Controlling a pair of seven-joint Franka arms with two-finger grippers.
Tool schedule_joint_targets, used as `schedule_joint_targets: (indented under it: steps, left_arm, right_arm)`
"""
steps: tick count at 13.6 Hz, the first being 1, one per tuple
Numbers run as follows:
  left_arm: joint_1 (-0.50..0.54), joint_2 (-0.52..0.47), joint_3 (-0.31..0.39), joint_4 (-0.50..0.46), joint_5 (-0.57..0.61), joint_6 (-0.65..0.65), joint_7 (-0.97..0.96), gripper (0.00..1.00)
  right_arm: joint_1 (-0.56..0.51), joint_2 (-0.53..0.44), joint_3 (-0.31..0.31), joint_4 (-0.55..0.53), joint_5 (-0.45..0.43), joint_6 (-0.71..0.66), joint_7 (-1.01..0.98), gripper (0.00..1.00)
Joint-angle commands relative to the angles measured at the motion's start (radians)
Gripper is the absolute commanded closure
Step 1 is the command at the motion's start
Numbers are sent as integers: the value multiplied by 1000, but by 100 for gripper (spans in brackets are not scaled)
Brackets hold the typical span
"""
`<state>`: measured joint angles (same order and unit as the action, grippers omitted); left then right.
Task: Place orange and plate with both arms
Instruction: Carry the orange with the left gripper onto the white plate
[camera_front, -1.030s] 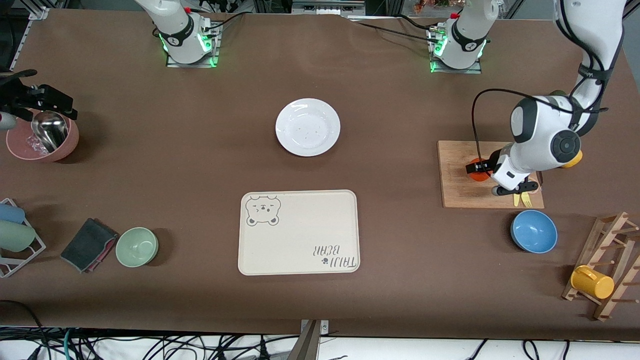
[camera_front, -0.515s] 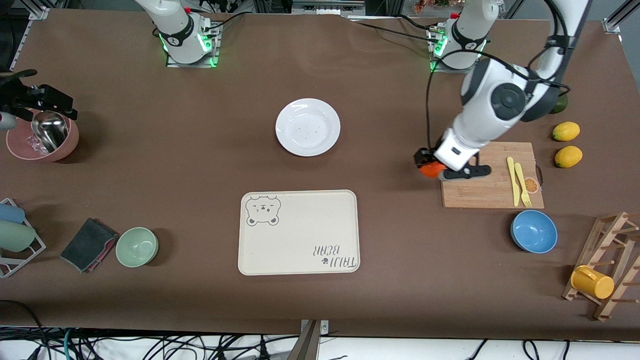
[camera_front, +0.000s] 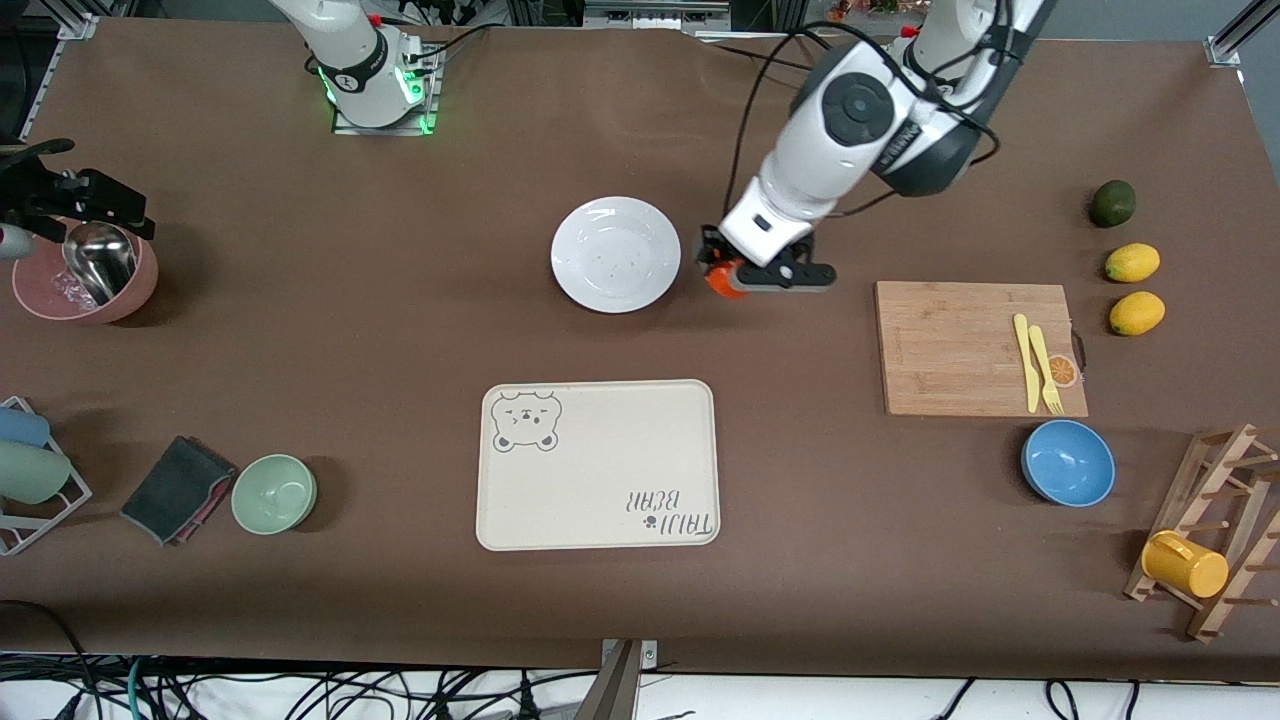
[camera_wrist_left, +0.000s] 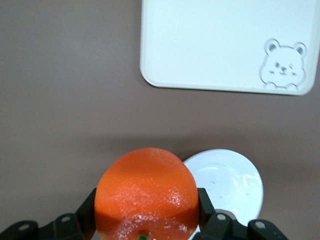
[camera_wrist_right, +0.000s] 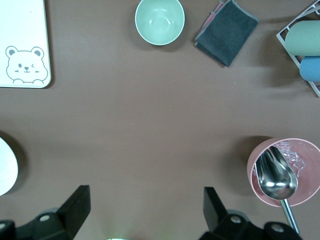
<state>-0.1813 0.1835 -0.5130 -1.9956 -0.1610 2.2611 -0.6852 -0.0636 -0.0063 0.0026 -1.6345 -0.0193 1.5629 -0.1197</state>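
The tabletop carries the bear tray, still bare, at the lower centre of the front view. The plate lies above it, untouched. The left gripper hangs just beside the plate, jaws closed on the orange. The right gripper, jaws wide open and empty, waits; the placing remains.

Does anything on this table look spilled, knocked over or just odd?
Nothing stands out. The left gripper holds the orange above bare table beside the white plate; bowls sit upright, nothing is spilled. The right gripper waits open high by the pink bowl.
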Motion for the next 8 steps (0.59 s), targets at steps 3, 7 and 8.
schedule_joint_targets:
  steps: [3,7,8]
  left_arm:
    - [-174,137,7,38,-14,135,-141,100]
    - [-291,260,56,84,67,204,-270,100]
    - [-297,284,63,99,78,204,-296,100]
  right_arm:
    - [-7,-4,7,-1,-5,-6,-5,0]
    - [-7,-4,5,-2,-5,-7,-6,0]
    - [-7,-4,5,-1,-5,-7,-5,0]
